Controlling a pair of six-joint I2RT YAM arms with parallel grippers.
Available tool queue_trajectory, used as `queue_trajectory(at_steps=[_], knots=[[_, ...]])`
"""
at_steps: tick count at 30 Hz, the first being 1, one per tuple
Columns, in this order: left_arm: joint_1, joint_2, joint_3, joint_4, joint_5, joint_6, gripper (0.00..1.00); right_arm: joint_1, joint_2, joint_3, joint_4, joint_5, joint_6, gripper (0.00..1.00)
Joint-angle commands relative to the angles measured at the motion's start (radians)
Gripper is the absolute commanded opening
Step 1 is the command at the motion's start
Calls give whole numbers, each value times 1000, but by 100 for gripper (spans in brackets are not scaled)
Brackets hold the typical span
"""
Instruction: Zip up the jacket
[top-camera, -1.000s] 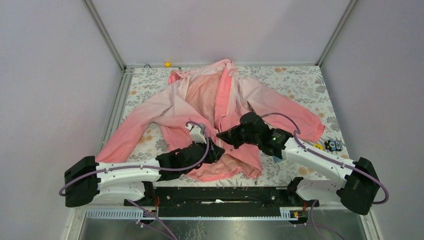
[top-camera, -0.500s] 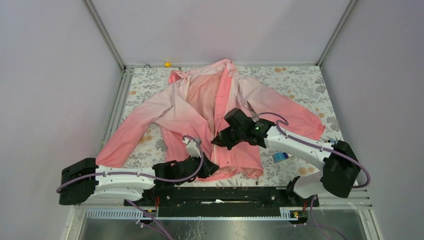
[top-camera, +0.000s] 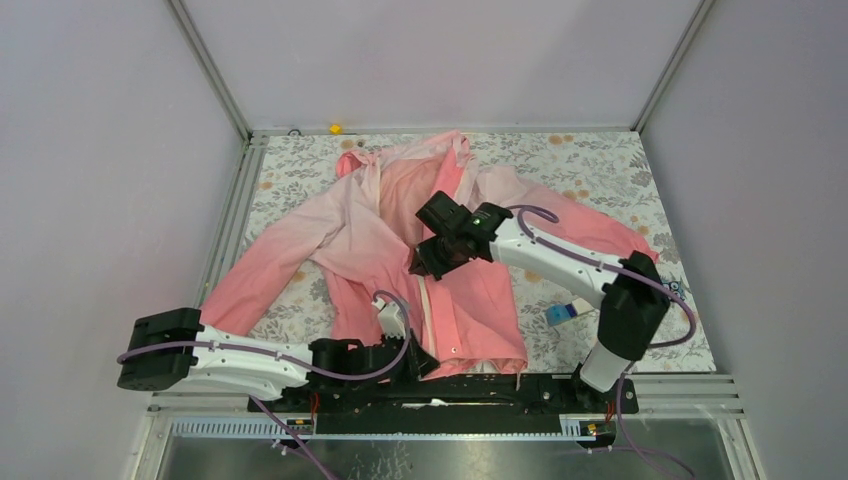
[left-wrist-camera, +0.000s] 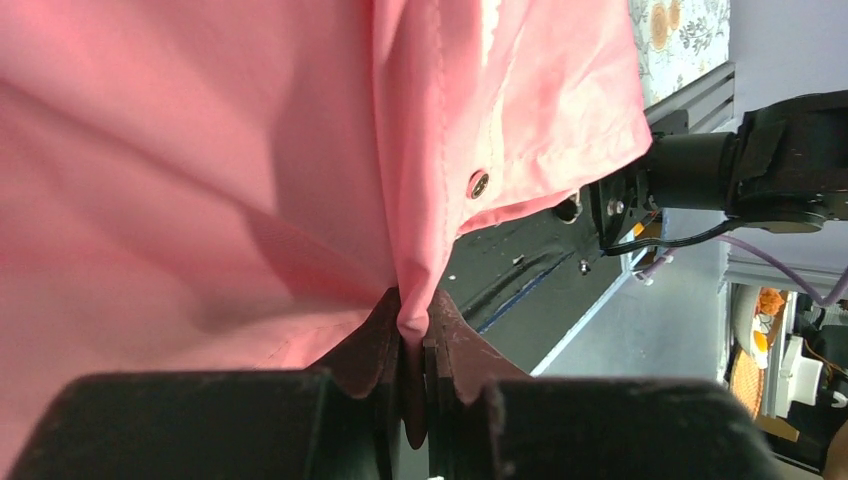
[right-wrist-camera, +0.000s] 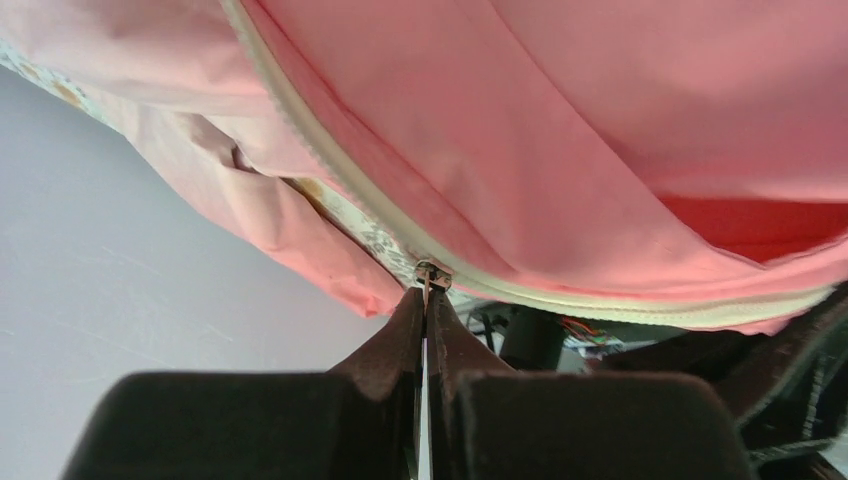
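Note:
The pink jacket lies spread on the floral table, collar at the far side, coral hem near the arms. Its white zipper runs up the front. My right gripper is shut on the zipper pull about halfway up the front, lifting the fabric there. My left gripper is shut on a fold of the jacket's hem at the near edge, holding it taut. A snap button shows near the hem corner.
A small blue object lies on the table right of the hem. A small dark toy-like object sits at the right edge. A yellow piece sits at the back rail. The black base rail runs along the near edge.
My right gripper has stayed at about the same place on the jacket front with the zipper pull. My left gripper has drawn the hem back towards the near edge. The lower front now lies closed and flatter.

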Motion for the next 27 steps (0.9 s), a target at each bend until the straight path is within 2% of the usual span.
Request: queue_trajectory(at_steps=[1, 9, 18, 21, 24, 27], knots=[[-40, -17, -45, -71, 140, -29, 0, -27, 87, 196, 98, 167, 50, 0], [-40, -36, -52, -57, 117, 16, 0, -104, 379, 615, -43, 181, -58, 0], [-39, 68, 30, -58, 145, 156, 0, -176, 711, 1168, -228, 170, -109, 0], [-39, 143, 79, -40, 185, 212, 0, -197, 772, 1227, -208, 172, -101, 0], [-39, 223, 118, -29, 232, 264, 0, -210, 776, 1221, -146, 251, -127, 0], [-39, 276, 140, -27, 277, 303, 0, -222, 757, 1166, 1, 321, -222, 0]])
